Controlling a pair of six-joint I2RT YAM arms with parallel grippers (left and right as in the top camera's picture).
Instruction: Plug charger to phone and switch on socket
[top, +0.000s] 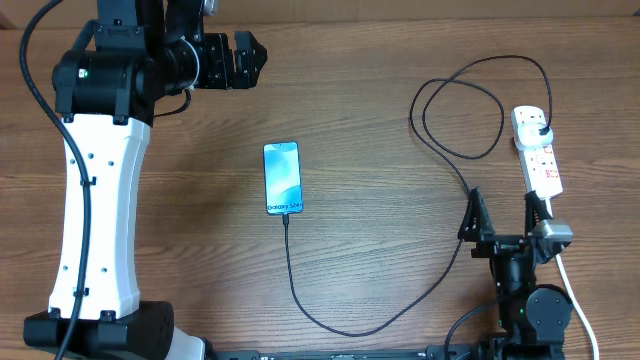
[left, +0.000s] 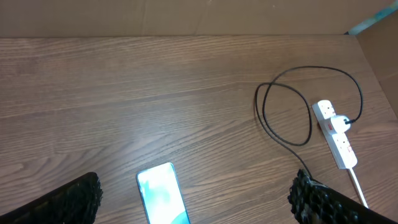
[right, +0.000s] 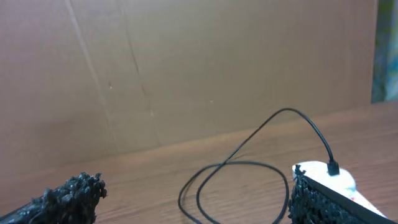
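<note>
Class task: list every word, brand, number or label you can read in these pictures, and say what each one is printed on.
"Galaxy S24": small text at the near end of the phone screen, overhead view.
Red markings on the socket: too small to read.
Left wrist and right wrist views: no readable text.

Lit phone (top: 282, 178) on wooden surface (top: 370, 110), black cable (top: 288, 250) looping from its lower edge to socket (top: 537, 152), right tool (top: 501, 216) spread nearby.
</note>
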